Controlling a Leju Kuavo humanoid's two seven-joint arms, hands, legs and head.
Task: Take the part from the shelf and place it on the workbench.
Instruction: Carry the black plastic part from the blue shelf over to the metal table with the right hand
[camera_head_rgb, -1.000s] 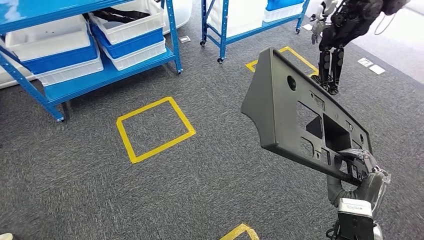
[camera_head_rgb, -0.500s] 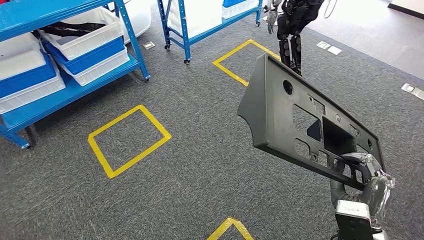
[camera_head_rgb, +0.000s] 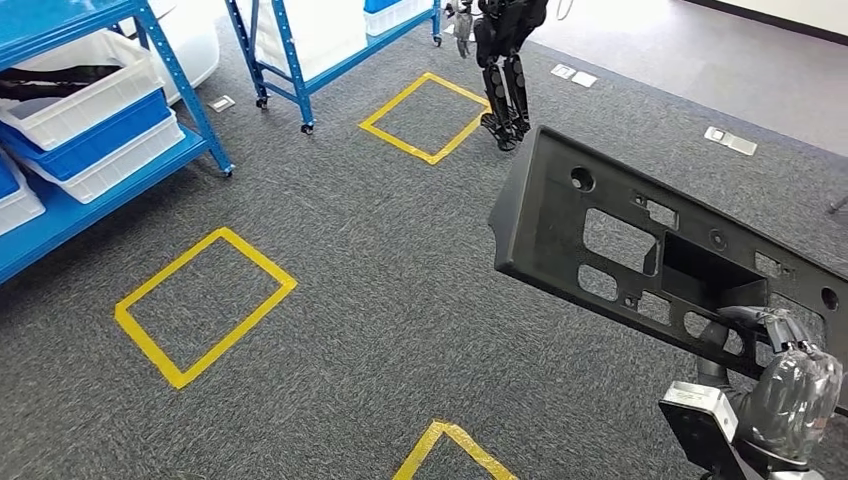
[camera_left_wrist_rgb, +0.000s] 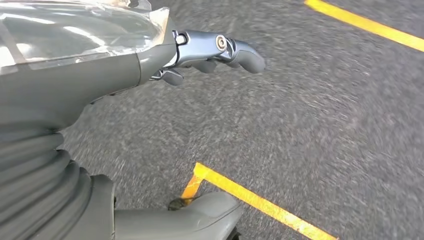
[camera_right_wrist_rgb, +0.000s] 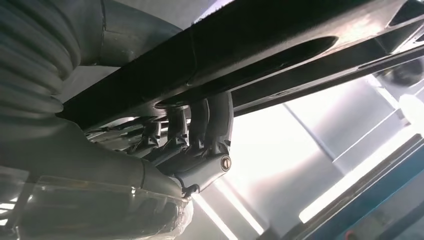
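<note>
Part (camera_head_rgb: 600, 240) in our right hand (camera_head_rgb: 785, 385): we grip the dark plastic panel by its lower edge, holding it tilted above the grey carpet (camera_head_rgb: 400, 300). Our left hand (camera_left_wrist_rgb: 210, 50) hangs over the carpet, fingers apart, holding nothing.

One dark plastic part (camera_head_rgb: 640, 250), held by one right hand (camera_head_rgb: 790, 385). One left hand (camera_left_wrist_rgb: 100, 65), holding nothing. Two blue shelf racks (camera_head_rgb: 180, 75) (camera_head_rgb: 290, 60). Three yellow taped floor squares (camera_head_rgb: 205, 305) (camera_head_rgb: 425, 115) (camera_head_rgb: 455, 455), one cut by the frame edge. One second humanoid robot (camera_head_rgb: 505, 55), standing on the carpet.
</note>
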